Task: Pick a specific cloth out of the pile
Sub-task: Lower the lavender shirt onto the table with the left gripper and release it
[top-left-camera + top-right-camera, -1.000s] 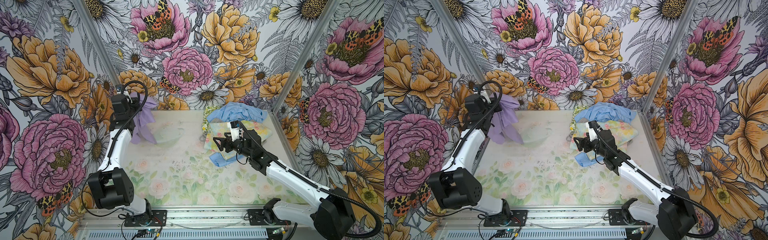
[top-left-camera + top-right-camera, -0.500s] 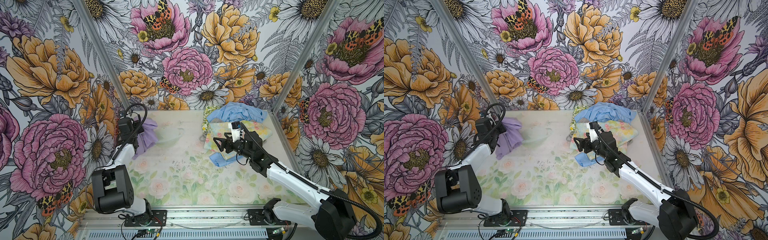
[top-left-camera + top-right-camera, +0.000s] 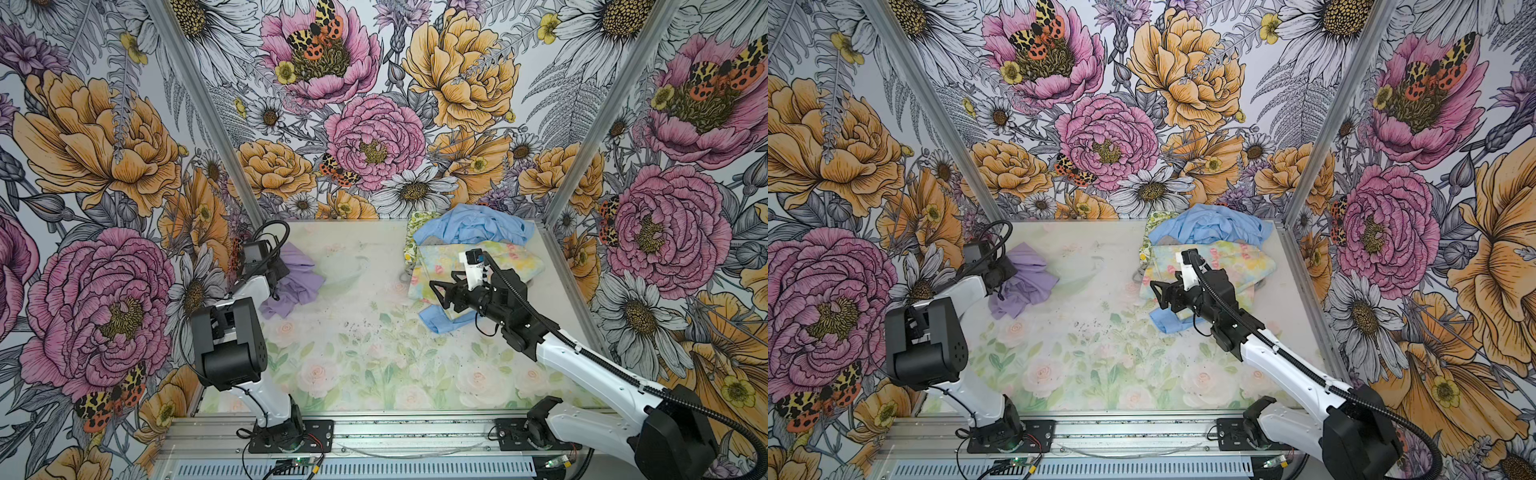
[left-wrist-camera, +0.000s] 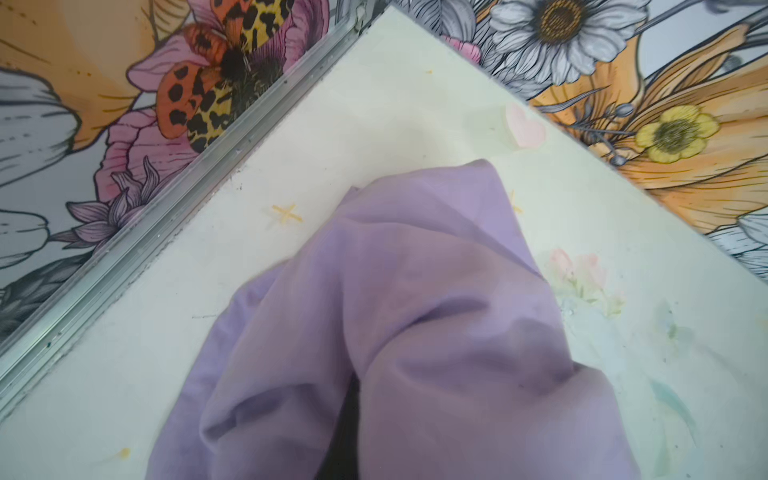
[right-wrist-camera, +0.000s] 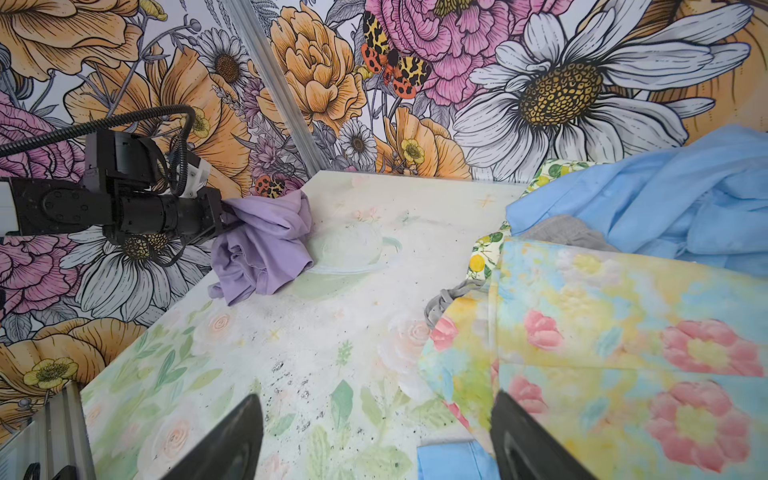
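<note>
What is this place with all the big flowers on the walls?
Probably a robot practice booth: a left arm and right arm bolted to a metal rail, flower-printed walls boxing in a table, and a pile of cloths.

**Surroundings: fixtures and marks**

Table [image 3: 365, 374], pale flower print, with dark specks [image 3: 361, 327] near the middle and a small yellow cross [image 4: 286, 214] near a corner. Walls [image 3: 374, 83] papered with large peonies, daisies and moths. Metal corner posts [image 3: 203, 104]. Metal rail [image 3: 415, 432] along the front.

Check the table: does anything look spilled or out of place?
Dark specks lie scattered on the table's middle, like spilled grit. The lilac cloth, crumpled in the left pincer, lies apart from the pile.
</note>
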You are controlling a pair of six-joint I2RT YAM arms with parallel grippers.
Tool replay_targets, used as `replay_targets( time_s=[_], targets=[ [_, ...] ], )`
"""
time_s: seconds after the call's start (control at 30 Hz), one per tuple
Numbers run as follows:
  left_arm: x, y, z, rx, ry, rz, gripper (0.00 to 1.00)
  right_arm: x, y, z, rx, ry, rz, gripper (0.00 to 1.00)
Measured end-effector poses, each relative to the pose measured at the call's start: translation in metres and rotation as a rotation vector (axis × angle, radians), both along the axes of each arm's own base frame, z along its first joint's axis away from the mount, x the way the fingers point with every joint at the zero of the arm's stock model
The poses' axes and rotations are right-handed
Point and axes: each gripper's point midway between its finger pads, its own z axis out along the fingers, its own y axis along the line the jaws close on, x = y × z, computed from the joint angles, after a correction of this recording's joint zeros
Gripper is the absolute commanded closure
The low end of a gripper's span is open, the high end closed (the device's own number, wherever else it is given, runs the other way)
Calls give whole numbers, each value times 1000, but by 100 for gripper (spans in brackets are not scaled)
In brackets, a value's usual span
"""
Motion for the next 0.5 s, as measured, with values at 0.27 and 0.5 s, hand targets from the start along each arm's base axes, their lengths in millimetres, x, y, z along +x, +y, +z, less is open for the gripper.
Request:
replay_targets(
  time_s=[0.27, 0.5],
  targets=[
    [1, 1, -46, -49, 200, -3, 100, 0, -5, -12, -20, 19, -25, 14],
    [6, -6, -67, -114, 299, -33, 100, 1, -9, -19, -33, 26, -46, 14]
  ],
)
